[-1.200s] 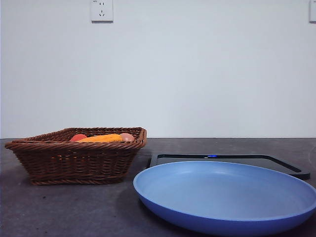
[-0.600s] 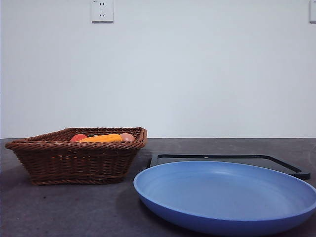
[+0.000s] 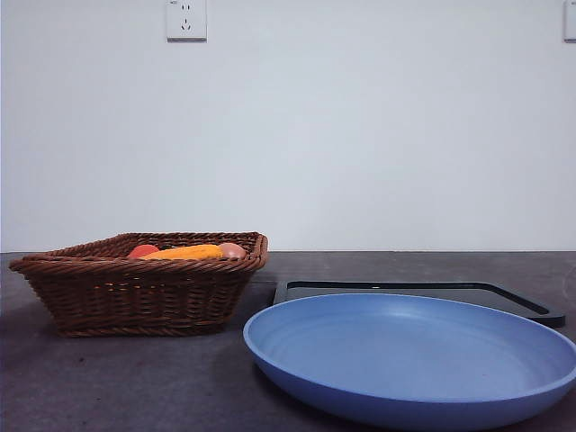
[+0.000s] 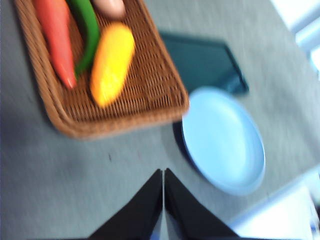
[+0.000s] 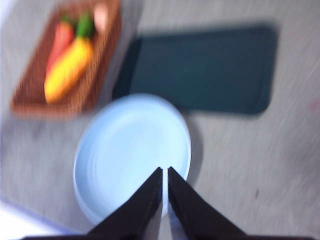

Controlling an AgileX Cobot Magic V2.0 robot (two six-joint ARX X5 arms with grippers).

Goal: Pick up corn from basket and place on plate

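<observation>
The yellow-orange corn (image 3: 184, 253) lies in the brown wicker basket (image 3: 135, 292) at the left; it also shows as the corn (image 4: 111, 64) and the corn (image 5: 68, 68) in both blurred wrist views. The light-blue plate (image 3: 409, 360) sits at the front right, with nothing on it. My left gripper (image 4: 164, 172) is shut, high above bare table between the basket (image 4: 165, 87) and the plate (image 4: 223, 141). My right gripper (image 5: 165, 171) is shut too, hovering high on the near side of the plate (image 5: 131, 150). Neither gripper shows in the front view.
A flat black tray (image 3: 416, 294) lies behind the plate. In the basket beside the corn are a long red-orange item (image 4: 54, 35), a green item (image 4: 87, 27) and a pinkish fruit (image 4: 110, 6). A wall socket (image 3: 185, 19) is on the white back wall.
</observation>
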